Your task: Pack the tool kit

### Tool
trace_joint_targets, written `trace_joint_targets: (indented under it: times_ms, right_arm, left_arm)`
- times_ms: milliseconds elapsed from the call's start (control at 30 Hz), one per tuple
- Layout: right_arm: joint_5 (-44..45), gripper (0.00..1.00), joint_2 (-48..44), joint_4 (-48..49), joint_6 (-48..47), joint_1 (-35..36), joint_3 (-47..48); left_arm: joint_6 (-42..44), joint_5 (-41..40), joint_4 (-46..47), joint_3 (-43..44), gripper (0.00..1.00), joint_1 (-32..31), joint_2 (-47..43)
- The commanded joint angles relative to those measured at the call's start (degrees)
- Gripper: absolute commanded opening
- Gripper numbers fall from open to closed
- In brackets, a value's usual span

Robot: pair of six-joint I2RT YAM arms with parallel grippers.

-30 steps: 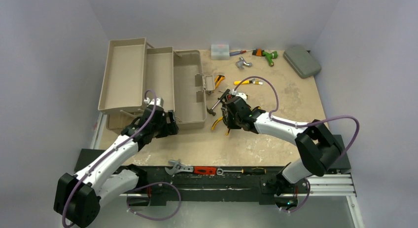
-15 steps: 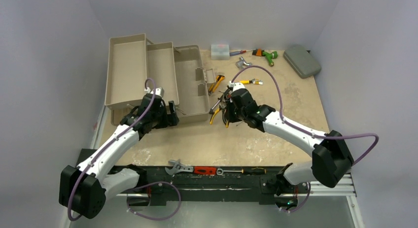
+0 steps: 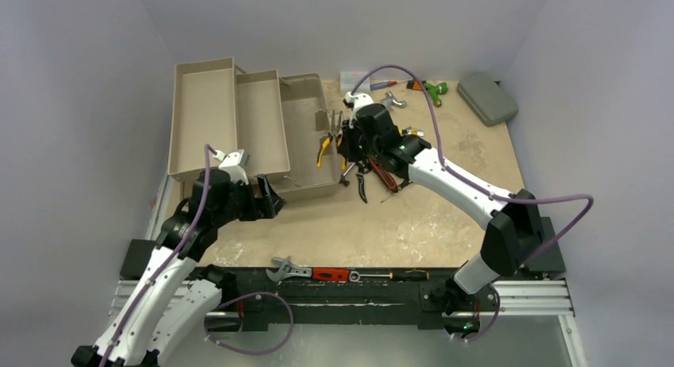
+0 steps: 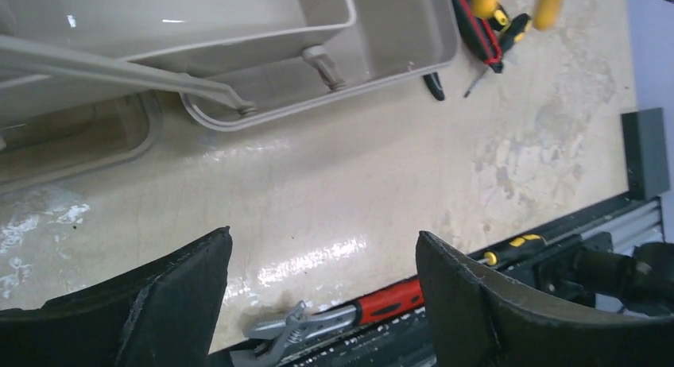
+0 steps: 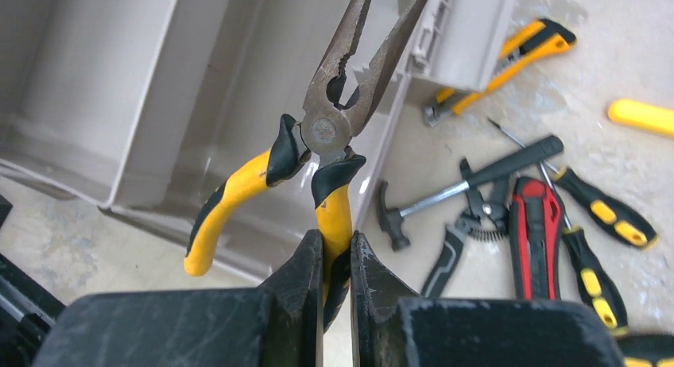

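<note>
The tan toolbox (image 3: 238,117) lies open at the back left with its trays folded out; it also fills the top of the left wrist view (image 4: 238,25). My right gripper (image 5: 336,240) is shut on one yellow handle of the long-nose pliers (image 5: 322,133). It holds them nose-forward above the right edge of the box's deep compartment (image 5: 159,81). From above, the pliers (image 3: 323,148) hang just left of the right gripper (image 3: 350,141). My left gripper (image 3: 266,198) stands open and empty over bare table by the middle of the box's near edge.
A hammer (image 5: 469,180), red-handled cutters (image 5: 534,232), screwdrivers (image 5: 604,212) and a yellow utility knife (image 5: 509,53) lie on the table right of the box. A red-handled wrench (image 3: 306,272) and a screwdriver (image 3: 397,275) lie at the near edge. A grey case (image 3: 486,97) sits back right.
The right gripper has carried the pliers from the table up and left to the toolbox's right edge. The left arm has risen; the toolbox shifted slightly.
</note>
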Motion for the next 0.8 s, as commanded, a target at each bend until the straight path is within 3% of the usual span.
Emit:
trace_joint_targets:
  times_ms: [0, 133, 433, 500, 567, 600, 767]
  right_arm:
    - [-3.4, 0.05, 5.6, 0.7, -1.8, 0.0, 8.8]
    - [-8.4, 0.06, 10.8, 1.4, 0.0, 0.0, 13.0]
    - [-14.6, 0.08, 19.9, -0.1, 0.8, 0.8, 20.7]
    - [-15.8, 0.18, 20.7, -0.2, 0.9, 1.0, 21.4]
    - [-16.3, 0.42, 21.0, -0.7, 0.9, 1.1, 21.5]
    - [-16.1, 0.47, 20.8, -1.0, 0.9, 1.1, 21.3]
    - [-13.1, 0.51, 16.6, -1.0, 0.6, 1.1, 17.3]
  left_arm:
    - [-0.6, 4.3, -8.5, 4.7, 0.83, 0.0, -4.1]
    - [0.5, 3.0, -13.6, 9.0, 0.84, 0.0, -5.0]
    - [1.3, 1.9, -15.7, 13.6, 0.85, 0.0, -3.8]
    - [1.2, 2.0, -15.7, 13.6, 0.85, 0.0, -3.6]
    - [1.1, 2.1, -15.5, 13.4, 0.85, 0.0, -3.6]
    - [1.1, 2.1, -15.5, 13.3, 0.85, 0.1, -3.6]
    - [0.5, -0.1, -16.8, 13.3, 0.85, 0.0, -4.7]
